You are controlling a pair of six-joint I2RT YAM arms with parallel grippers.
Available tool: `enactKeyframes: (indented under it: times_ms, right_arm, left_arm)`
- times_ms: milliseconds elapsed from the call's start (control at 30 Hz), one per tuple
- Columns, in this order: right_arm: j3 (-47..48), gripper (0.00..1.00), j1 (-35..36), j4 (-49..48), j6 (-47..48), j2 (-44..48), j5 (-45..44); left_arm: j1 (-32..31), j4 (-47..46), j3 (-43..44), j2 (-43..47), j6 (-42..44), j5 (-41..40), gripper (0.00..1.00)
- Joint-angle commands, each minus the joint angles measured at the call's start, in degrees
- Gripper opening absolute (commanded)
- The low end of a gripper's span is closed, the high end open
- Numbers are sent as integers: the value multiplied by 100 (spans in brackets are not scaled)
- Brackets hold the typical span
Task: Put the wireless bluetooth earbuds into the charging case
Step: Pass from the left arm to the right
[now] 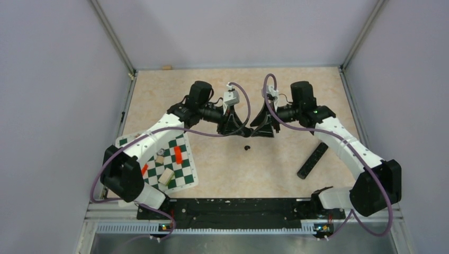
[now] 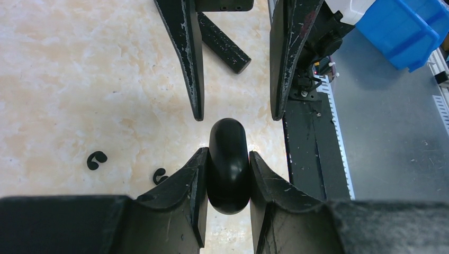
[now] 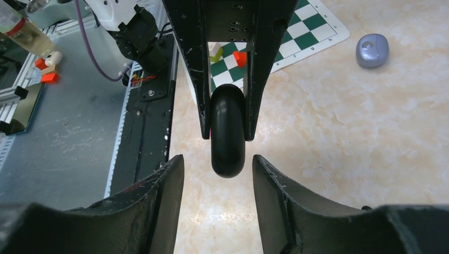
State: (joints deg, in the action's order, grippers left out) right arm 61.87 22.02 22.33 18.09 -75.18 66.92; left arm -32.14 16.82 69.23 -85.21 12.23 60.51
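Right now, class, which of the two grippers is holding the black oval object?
The left gripper: its fingers press both sides of the black oval object, while the right gripper faces it with open jaws, clear of it.

The table [image 1: 254, 174] is carrying one computer mouse [image 3: 372, 50], two black hooks [image 2: 97, 160] [image 2: 159, 175], one black bar [image 1: 312, 160], one checkered mat [image 1: 185, 172]; left tool [image 1: 231, 128] and right tool [image 1: 263, 129], two total, are flanking one black oval pod [image 2: 227, 169].
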Motion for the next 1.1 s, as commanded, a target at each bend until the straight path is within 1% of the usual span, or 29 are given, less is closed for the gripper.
enactKeyframes:
  times_ms: [0, 100, 267, 300, 400, 567, 600, 667, 700, 733, 833, 900, 967, 1067]
  right_arm:
    - [-41, 48, 144, -212, -8, -75, 20]
    - [-18, 45, 246, -109, 108, -167, -39]
    - [52, 43, 399, 118, 362, -240, -211]
    - [66, 40, 399, 129, 370, -253, -211]
    - [93, 27, 404, 161, 373, -285, -243]
    - [170, 22, 404, 409, 627, -289, -148]
    - [174, 20, 400, 441, 669, -278, -104]
    - [180, 13, 400, 508, 749, -255, 0]
    - [180, 10, 400, 531, 771, -237, 36]
    - [187, 9, 399, 576, 799, -228, 62]
    - [230, 8, 402, 667, 862, -173, 37]
    - [262, 7, 394, 670, 893, -103, -74]
    - [292, 6, 368, 659, 913, -28, -208]
    - [278, 3, 301, 528, 833, 80, -291]
  left_arm:
    - [-59, 46, 235, 134, 265, 22, 6]
    - [-73, 56, 232, 137, 263, 10, 5]
    - [-92, 50, 241, 137, 271, -2, 5]
    - [-94, 52, 240, 138, 271, 4, 5]
    - [-99, 59, 243, 144, 275, 13, 4]
    - [-102, 102, 231, 141, 346, -37, 4]
    - [-100, 102, 227, 139, 351, -45, 6]
    - [-104, 113, 235, 145, 350, -59, 17]
    - [-102, 112, 236, 152, 334, -76, 29]
    - [-100, 111, 232, 146, 324, -81, 38]
    - [-102, 111, 240, 161, 286, -146, 57]
    - [-92, 114, 242, 160, 263, -227, 65]
    - [-69, 116, 229, 180, 241, -325, 70]
    - [-33, 10, 199, 189, 149, -386, 80]
